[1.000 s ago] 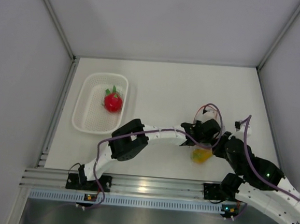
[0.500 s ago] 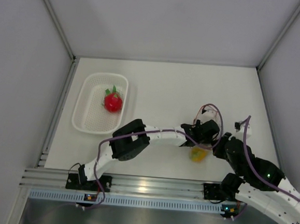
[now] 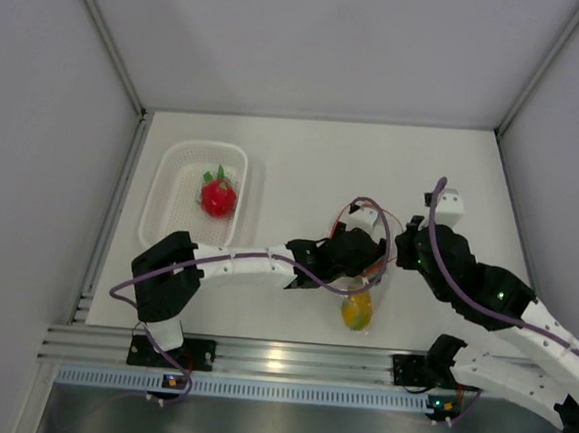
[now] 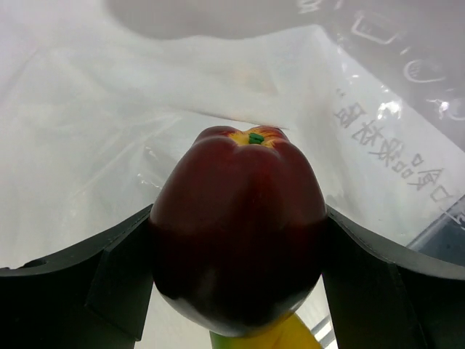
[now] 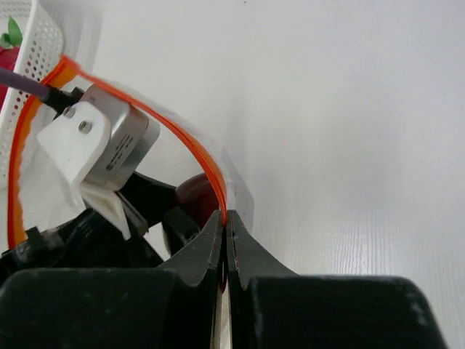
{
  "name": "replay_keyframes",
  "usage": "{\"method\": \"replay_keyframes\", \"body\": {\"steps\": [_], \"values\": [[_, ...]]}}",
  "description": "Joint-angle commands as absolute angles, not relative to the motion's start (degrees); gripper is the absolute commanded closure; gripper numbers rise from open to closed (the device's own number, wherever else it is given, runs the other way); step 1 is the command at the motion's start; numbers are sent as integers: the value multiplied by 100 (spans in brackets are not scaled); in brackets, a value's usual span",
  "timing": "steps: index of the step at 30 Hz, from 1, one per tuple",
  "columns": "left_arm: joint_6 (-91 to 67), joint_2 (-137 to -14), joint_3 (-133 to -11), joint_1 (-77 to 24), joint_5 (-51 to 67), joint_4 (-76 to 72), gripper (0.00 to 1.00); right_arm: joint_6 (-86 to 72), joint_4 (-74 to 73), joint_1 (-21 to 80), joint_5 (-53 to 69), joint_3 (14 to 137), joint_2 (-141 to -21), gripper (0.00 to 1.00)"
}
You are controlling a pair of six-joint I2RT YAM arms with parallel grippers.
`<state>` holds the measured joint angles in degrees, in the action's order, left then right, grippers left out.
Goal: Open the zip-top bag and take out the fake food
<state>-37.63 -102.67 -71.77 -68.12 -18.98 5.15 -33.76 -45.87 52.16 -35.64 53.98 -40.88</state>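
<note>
The clear zip-top bag (image 3: 375, 273) hangs open at centre right, its orange-red zip strip (image 5: 195, 149) looped wide. My right gripper (image 5: 224, 222) is shut on that strip and holds the bag up. My left gripper (image 4: 236, 240) reaches inside the bag, and in the top view (image 3: 359, 254) it sits within the mouth. It is shut on the dark maroon fruit (image 4: 238, 233). The yellow-orange fruit (image 3: 356, 309) lies in the bag's bottom, just below the maroon one (image 4: 290, 336). The red fruit with green leaves (image 3: 218, 195) lies in the white basket.
The white perforated basket (image 3: 173, 229) stands at the left of the table, its rim also in the right wrist view (image 5: 29, 51). Grey walls close in the left, right and back. A metal rail (image 3: 278, 356) runs along the near edge.
Both grippers and the bag have moved left and up from the table. The yellow-orange fruit now hangs lower in the bag. The left arm has drawn back and folded.
</note>
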Motion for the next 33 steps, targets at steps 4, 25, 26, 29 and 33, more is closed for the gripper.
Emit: {"method": "replay_keyframes", "body": {"steps": [4, 25, 26, 29, 33], "values": [[-3094, -9361, -6434, -6785, -2136, 62, 100, -2242, -3964, 5142, -3041, 6336, -5246, 100], [-3550, -7340, -5854, -6732, -2671, 606, 100, -2688, -3244, 5467, -2733, 6223, -6083, 100], [-3768, -7113, -5801, -6732, -2768, 624, 100, -2776, -3191, 5475, -2838, 6110, -6039, 100], [-3980, -6804, -5599, -6732, -3364, 755, 100, -2944, -2831, 5537, -2664, 5855, -5837, 100], [-4096, -6724, -5713, -6724, -3964, 1116, 100, -3006, -2619, 5607, -2505, 5809, -5757, 100]]}}
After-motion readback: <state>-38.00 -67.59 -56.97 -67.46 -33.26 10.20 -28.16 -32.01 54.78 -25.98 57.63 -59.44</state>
